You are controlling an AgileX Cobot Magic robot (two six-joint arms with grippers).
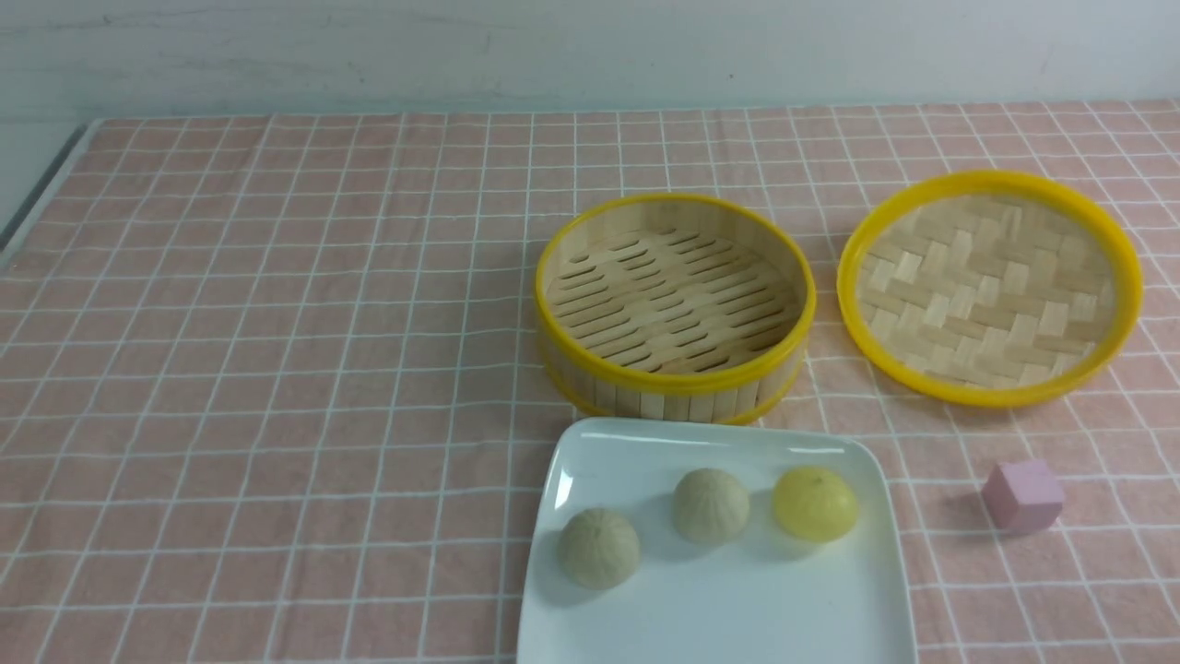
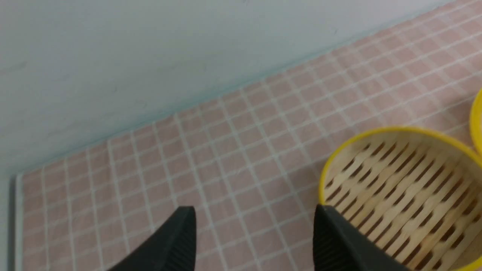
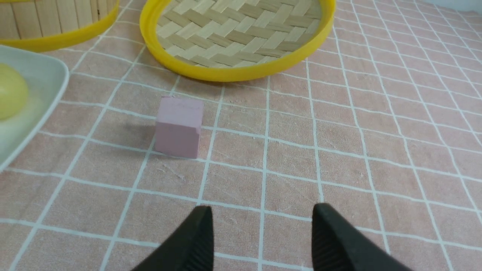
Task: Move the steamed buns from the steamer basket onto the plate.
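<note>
Three steamed buns lie on the white plate (image 1: 636, 452) at the front: two beige-grey ones (image 1: 598, 548) (image 1: 710, 504) and a yellow one (image 1: 814, 503). Behind the plate stands the steamer basket (image 1: 676, 378), with nothing on its slatted floor. Neither gripper shows in the front view. In the left wrist view my left gripper (image 2: 255, 214) is open above the cloth, beside the steamer basket (image 2: 399, 131). In the right wrist view my right gripper (image 3: 261, 212) is open over bare cloth, nearer than the pink cube (image 3: 178, 126); the yellow bun (image 3: 11, 96) shows on the plate (image 3: 41, 109).
The shallow woven lid (image 1: 991, 288) lies to the right of the basket. A small pink cube (image 1: 1022, 495) sits on the pink checked cloth to the right of the plate. A pale wall runs along the far edge of the table.
</note>
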